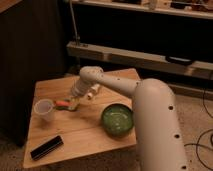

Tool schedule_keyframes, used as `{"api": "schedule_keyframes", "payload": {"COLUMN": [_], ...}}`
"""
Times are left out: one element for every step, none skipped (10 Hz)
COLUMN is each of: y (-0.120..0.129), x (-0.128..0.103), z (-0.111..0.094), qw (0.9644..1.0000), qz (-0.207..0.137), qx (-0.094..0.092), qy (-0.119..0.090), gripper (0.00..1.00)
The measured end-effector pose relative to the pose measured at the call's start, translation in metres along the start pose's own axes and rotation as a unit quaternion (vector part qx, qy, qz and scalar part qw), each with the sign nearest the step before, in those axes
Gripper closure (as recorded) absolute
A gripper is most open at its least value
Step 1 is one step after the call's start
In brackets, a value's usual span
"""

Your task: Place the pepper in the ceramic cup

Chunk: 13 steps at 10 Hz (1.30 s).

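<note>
The orange-red pepper (62,104) lies on the wooden table (85,132), just right of the pale ceramic cup (44,110), which stands upright near the table's left edge. My gripper (73,104) is above the pepper's right end, reaching in from the white arm (150,110) that comes from the lower right. The gripper's tips are well above the table surface; I cannot tell whether they touch the pepper.
A round dark green bowl (118,119) sits right of the gripper. A black rectangular object (46,147) lies near the table's front left corner. A dark cabinet stands at the left and a shelf unit (140,55) stands behind the table.
</note>
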Motion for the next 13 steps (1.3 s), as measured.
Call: {"api": "schedule_keyframes", "payload": {"y": [-0.002, -0.003, -0.002, 0.001, 0.004, 0.006, 0.007, 0.007, 0.008, 0.008, 0.008, 0.008, 0.007], "x": [0.004, 0.006, 0.003, 0.004, 0.003, 0.001, 0.000, -0.001, -0.002, -0.004, -0.006, -0.006, -0.006], "z": [-0.002, 0.000, 0.003, 0.006, 0.009, 0.012, 0.013, 0.014, 0.016, 0.018, 0.020, 0.024, 0.026], "qw": [0.9999, 0.9996, 0.9993, 0.9989, 0.9985, 0.9981, 0.9978, 0.9975, 0.9974, 0.9971, 0.9969, 0.9967, 0.9965], "qz": [-0.005, -0.010, -0.017, -0.022, -0.028, -0.033, -0.039, -0.043, -0.046, -0.049, -0.051, -0.053, -0.054], "qx": [-0.010, -0.026, -0.033, -0.040, -0.047, -0.051, -0.053, -0.055, -0.056, -0.058, -0.059, -0.062, -0.063], "qy": [0.001, 0.003, 0.004, 0.006, 0.006, 0.005, 0.003, 0.001, 0.000, -0.001, -0.003, -0.005, -0.007], "gripper": [0.33, 0.33, 0.33, 0.33, 0.33, 0.33, 0.33, 0.33, 0.33, 0.33, 0.33, 0.33, 0.33]}}
